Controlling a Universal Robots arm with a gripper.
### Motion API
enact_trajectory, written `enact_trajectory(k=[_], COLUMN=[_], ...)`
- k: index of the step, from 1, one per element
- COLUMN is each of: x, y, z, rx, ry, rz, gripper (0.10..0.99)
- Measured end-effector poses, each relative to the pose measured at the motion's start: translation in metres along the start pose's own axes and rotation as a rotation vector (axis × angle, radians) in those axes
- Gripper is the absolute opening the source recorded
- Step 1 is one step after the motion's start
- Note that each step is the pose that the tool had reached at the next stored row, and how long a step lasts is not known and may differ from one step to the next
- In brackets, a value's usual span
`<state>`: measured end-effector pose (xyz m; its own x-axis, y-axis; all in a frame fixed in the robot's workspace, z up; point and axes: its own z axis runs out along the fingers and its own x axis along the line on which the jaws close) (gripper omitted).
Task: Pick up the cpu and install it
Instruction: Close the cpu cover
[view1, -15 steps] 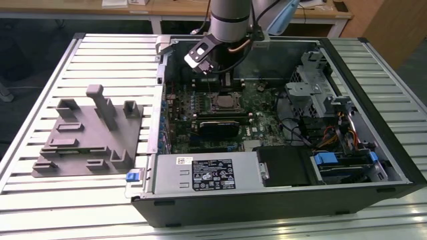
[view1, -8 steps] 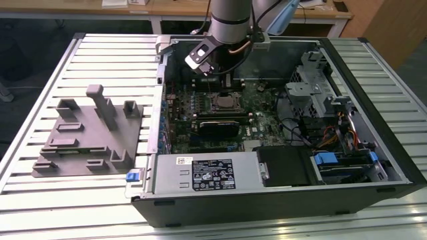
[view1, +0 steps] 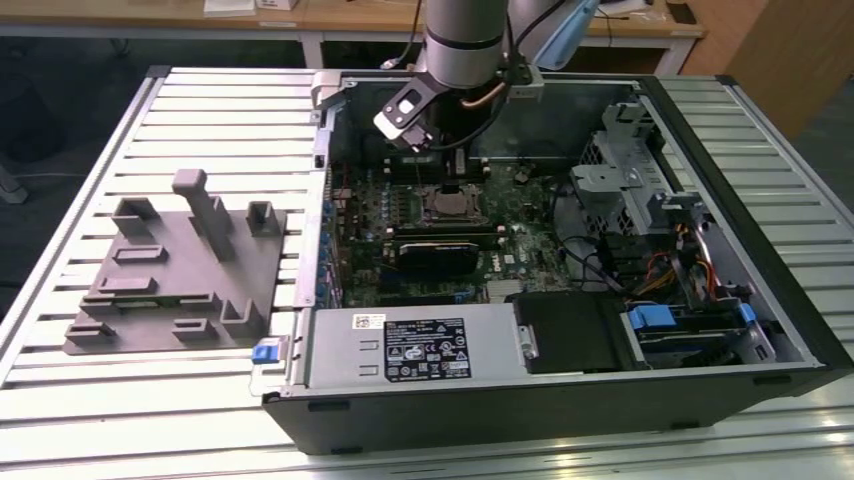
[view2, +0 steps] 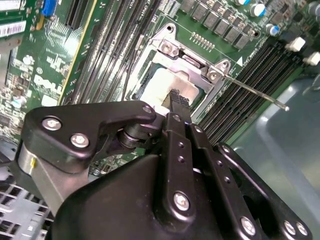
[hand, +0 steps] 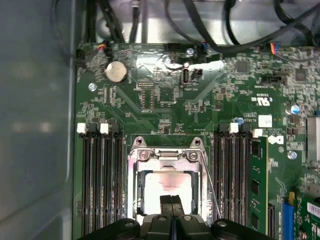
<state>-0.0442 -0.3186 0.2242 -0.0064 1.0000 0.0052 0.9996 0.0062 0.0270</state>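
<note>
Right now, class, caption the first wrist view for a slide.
Shut black gripper poised over the silvery-white square cpu lying in its metal-framed motherboard socket.

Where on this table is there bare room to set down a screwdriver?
Bare table slats lie beyond the grey fixture block and in front of it, toward the near edge. Another bare strip borders the computer case on the exterior view's right. Inside the case it is crowded: motherboard, cables, and the hand over the cpu.

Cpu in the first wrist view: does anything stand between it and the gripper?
Nothing visible does. The cpu lies inside the socket frame, its silvery top bare, and the shut gripper hangs right over it. Whether they touch cannot be told.
</note>
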Motion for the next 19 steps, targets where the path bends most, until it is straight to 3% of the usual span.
enact_trajectory(k=[19], x=[0.0], y=[-0.0001], z=[0.0015], rx=[0.002], ry=[0.0095], rz=[-0.345], gripper=[0.106])
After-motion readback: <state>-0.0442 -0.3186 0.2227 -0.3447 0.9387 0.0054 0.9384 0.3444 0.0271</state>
